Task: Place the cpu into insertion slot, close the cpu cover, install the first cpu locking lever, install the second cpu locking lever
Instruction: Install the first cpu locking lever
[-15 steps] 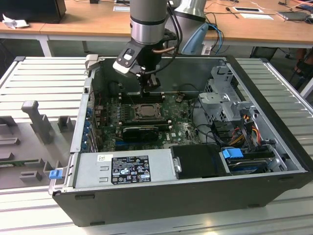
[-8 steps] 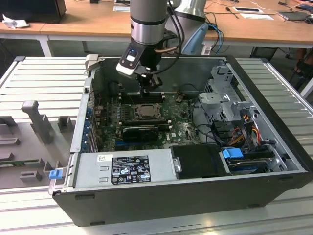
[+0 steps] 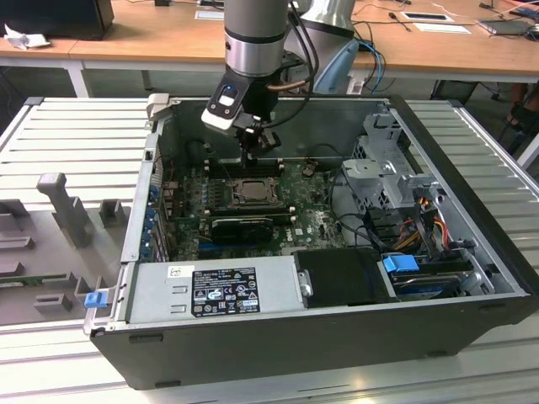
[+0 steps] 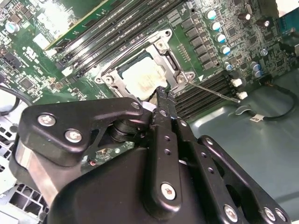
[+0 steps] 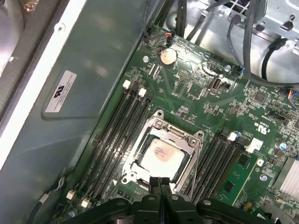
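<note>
The fingers [image 5: 155, 187] are pressed together, empty, over the lowered cpu cover [image 5: 188, 145]; the cpu [image 5: 161, 156] looks fragile, the cover stiff, best pushed at its rim

so the arm [image 3: 255, 38] hangs pretty much straight down in the exterior view, silver wrist section sitting on top of the black gripper [image 3: 250, 158], which points downward with its two skinny fingers [image 5: 155, 184] pressed flat together, no gap showing in both wrist views
</note>
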`<state>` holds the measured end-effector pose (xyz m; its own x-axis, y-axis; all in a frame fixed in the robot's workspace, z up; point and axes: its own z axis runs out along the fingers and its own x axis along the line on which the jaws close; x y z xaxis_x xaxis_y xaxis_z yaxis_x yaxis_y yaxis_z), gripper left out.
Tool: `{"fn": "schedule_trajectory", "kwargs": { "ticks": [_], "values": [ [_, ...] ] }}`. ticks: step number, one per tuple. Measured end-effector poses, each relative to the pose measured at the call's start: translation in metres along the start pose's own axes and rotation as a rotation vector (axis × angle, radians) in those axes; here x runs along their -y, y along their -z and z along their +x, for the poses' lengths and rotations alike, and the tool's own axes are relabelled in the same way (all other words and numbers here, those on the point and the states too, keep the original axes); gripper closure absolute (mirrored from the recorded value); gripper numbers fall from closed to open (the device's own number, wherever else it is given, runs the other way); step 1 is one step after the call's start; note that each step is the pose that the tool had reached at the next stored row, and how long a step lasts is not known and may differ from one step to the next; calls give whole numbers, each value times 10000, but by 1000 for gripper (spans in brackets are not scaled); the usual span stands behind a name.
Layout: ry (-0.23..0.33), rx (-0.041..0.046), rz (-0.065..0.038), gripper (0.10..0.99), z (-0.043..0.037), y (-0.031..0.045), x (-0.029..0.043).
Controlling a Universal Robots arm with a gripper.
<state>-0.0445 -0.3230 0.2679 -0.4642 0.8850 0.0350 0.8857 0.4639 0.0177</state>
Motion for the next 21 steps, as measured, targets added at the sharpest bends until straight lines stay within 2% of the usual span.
{"fn": "schedule_trajectory", "kwargs": {
  "ticks": [14,21],
  "values": [
    [1272,-23,44,980,0,0,0],
    [1735,-32,60,980,0,0,0]
  ]
}}
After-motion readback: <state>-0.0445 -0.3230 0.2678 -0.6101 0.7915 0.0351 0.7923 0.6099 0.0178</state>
